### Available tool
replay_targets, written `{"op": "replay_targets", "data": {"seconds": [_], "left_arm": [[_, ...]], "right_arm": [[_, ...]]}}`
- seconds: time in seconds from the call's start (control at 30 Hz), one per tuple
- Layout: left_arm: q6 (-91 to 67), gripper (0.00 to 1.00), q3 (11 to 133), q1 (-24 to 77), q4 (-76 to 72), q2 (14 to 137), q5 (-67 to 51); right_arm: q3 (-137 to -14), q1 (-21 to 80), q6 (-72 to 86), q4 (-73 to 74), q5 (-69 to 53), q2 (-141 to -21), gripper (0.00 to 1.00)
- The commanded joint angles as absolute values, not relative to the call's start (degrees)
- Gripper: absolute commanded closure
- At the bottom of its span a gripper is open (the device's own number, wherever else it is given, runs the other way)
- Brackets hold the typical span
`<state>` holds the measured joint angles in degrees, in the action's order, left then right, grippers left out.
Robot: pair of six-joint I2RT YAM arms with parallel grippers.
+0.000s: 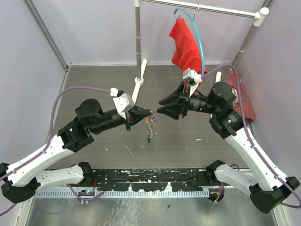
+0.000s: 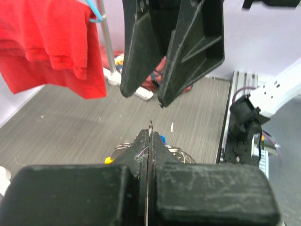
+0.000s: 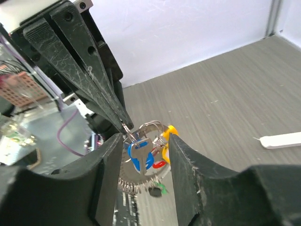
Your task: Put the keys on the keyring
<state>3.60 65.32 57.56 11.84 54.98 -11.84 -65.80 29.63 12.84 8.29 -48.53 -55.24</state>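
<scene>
My left gripper (image 1: pixel 149 114) is shut on a thin grey wire of the keyring (image 3: pixel 128 133), held above the table. Below it hangs the rest of the loop (image 1: pixel 150 128) with a coiled lower part (image 3: pixel 134 182). On it hang keys: a blue-headed key (image 3: pixel 141 155), a yellow one (image 3: pixel 166 140), a red one (image 3: pixel 160 164) and a green and black tag (image 3: pixel 156 190). No orange section shows. My right gripper (image 1: pixel 159 107) is open. Its fingers (image 3: pixel 190 179) stand just to the right of the bunch without touching it. In the left wrist view the shut fingertips (image 2: pixel 149 141) hide most of the bunch.
A red cloth (image 1: pixel 186 44) hangs on a light-blue hanger hoop (image 1: pixel 200 37) from a white rail (image 1: pixel 211 9) at the back. The rail's post (image 1: pixel 138 42) stands on a white foot (image 1: pixel 137 87). Another red cloth (image 1: pixel 247 101) lies at the right wall.
</scene>
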Motion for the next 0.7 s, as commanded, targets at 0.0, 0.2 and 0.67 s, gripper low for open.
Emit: {"op": "replay_targets", "data": {"seconds": [0.0, 0.2, 0.67], "left_arm": [[-2.98, 1.0, 60.26, 55.31, -6.32, 51.39, -13.23], [-10.59, 1.0, 57.26, 49.93, -13.78, 51.29, -20.27], [-14.77, 1.0, 58.69, 46.81, -18.51, 53.87, -30.58]], "right_arm": [[-64.42, 29.83, 24.69, -9.21, -52.49, -53.79, 0.5], [-64.83, 29.81, 23.47, -8.58, -55.54, -53.96, 0.5], [-66.71, 29.8, 19.89, -4.26, -52.0, -53.99, 0.51]]}}
